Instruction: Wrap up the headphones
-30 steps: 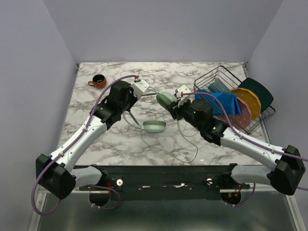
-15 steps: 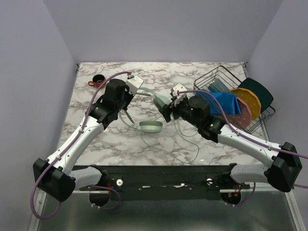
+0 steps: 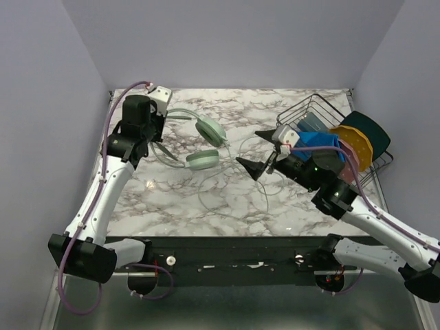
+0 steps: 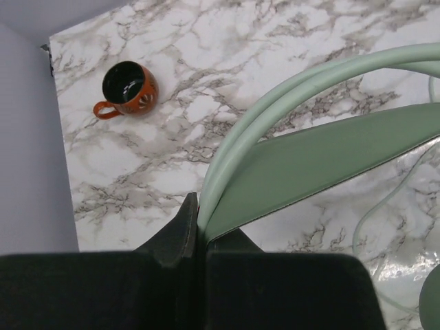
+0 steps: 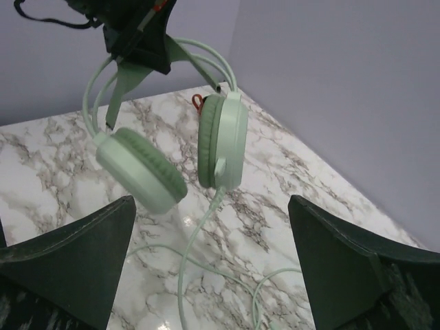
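The left end effector [image 4: 196, 230] is clamped on the slim headband of the headphones [image 5: 223, 141], holding them above the far-left part of the marble bench [image 3: 172, 199]. They are pale mint green, with 2 round padded cups hanging apart below the double-wire band. Their long axis runs from the grip down and outward toward the bench's middle, cups lowest. A thin pale-green cable [image 5: 181, 275] drops from 1 cup and loops on the bench. The right end effector [image 3: 247, 146] is spread wide, gripping nothing, facing the cups. An orange mug [image 4: 127, 88] stands near the far-left corner.
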Controlling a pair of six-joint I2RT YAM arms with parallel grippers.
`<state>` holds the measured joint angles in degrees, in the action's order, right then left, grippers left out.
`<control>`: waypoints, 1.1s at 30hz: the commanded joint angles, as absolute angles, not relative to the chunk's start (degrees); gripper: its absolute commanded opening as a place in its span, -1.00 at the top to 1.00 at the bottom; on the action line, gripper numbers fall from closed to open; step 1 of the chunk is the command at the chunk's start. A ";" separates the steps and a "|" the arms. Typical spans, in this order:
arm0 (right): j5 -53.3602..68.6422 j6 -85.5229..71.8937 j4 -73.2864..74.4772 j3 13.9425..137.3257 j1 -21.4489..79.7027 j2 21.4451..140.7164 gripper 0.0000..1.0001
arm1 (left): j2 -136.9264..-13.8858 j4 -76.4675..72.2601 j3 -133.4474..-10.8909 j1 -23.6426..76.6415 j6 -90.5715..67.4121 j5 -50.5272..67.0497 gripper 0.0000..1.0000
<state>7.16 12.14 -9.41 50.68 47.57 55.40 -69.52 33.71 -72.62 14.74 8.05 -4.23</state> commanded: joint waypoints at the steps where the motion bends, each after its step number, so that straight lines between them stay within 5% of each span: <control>1: 5.28 16.61 -8.00 41.16 47.55 50.28 -1.00 | -66.62 33.40 -79.88 11.52 1.06 1.67 1.00; 10: 1.24 8.20 -15.08 26.73 47.55 45.70 -1.00 | -65.48 35.86 -92.54 7.91 -4.04 0.44 1.00; 19: -5.72 -6.39 -30.46 21.46 47.55 55.62 -0.97 | -65.04 36.30 -98.61 7.82 -6.94 0.70 1.00; 33: -2.72 -21.70 -46.41 24.77 48.07 76.80 -0.38 | -64.16 34.54 -100.98 7.47 -8.79 0.53 1.00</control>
<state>-2.44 -14.52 -38.87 22.44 47.55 71.90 -65.78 37.87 -97.21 7.92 -4.82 -0.82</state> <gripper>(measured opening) 0.761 0.046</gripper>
